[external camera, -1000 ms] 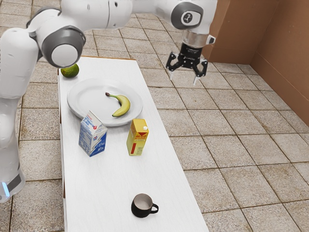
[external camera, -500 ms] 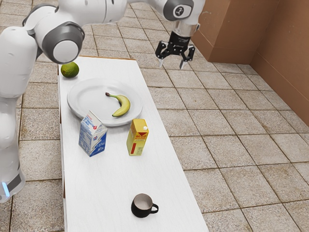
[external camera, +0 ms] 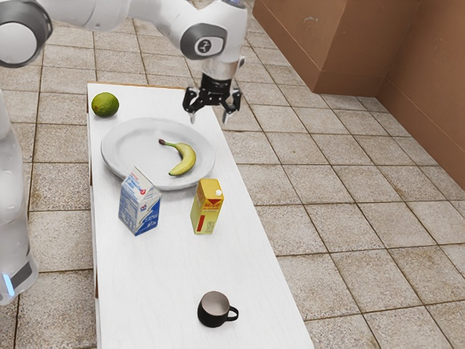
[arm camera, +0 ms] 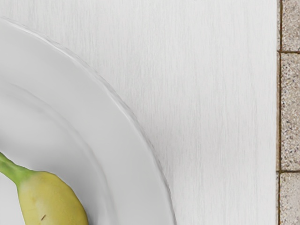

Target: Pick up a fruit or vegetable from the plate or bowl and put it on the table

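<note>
One banana [external camera: 185, 158] on one plate [external camera: 131, 149], two cartons [external camera: 207, 211], one green fruit [external camera: 105, 105] and one mug [external camera: 212, 313] are borne by the worktop [external camera: 178, 265], the hand [external camera: 208, 118] released.

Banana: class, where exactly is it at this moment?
The banana lies on the white plate, in the half toward the exterior view's right, with the yellow carton just below it in that view.

Floor [external camera: 356, 178]: speckled beige stone tiles formed a grid with dark joints. Brown walls [external camera: 436, 65], one with a projecting corner, rose at the exterior view's upper right above a matching baseboard [external camera: 349, 84]. The long table [external camera: 167, 276] had a white, faintly grained top; light was soft.
</note>
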Available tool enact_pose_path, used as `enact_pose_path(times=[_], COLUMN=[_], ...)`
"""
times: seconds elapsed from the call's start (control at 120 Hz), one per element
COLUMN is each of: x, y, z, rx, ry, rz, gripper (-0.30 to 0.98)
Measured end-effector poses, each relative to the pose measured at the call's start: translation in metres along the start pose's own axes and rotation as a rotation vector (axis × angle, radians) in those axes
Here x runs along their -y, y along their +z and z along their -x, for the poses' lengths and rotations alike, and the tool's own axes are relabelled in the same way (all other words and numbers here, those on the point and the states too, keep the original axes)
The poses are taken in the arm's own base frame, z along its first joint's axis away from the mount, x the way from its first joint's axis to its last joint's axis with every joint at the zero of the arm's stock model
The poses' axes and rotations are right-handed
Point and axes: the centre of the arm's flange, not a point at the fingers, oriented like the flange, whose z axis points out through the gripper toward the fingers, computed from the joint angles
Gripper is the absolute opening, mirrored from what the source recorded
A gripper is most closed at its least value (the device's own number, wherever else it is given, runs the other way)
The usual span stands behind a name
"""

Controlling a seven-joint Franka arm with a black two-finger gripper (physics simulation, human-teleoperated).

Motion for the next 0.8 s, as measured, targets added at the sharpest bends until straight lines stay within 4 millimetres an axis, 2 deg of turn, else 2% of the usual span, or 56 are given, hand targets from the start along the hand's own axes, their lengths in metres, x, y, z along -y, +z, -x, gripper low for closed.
enact_pose_path(times=[0.117, 0.258, 0.367, 0.442, 0.633, 0.8], x=[0.028, 0.061, 0.079, 0.085, 0.088, 0.08], y=[0.007, 0.031, 0.039, 0.043, 0.037, 0.031], z=[-0.016, -0.016, -0.02, -0.017, -0.01, 0.015], rx=[-0.003, 0.02, 0.034, 0.037, 0.033, 0.026], ry=[-0.029, -0.046, -0.064, -0.06, -0.043, 0.011], rz=[0.057, 0.093, 0.123, 0.132, 0.164, 0.173], gripper=[0.68, 0.68, 0.68, 0.68, 0.68, 0.68])
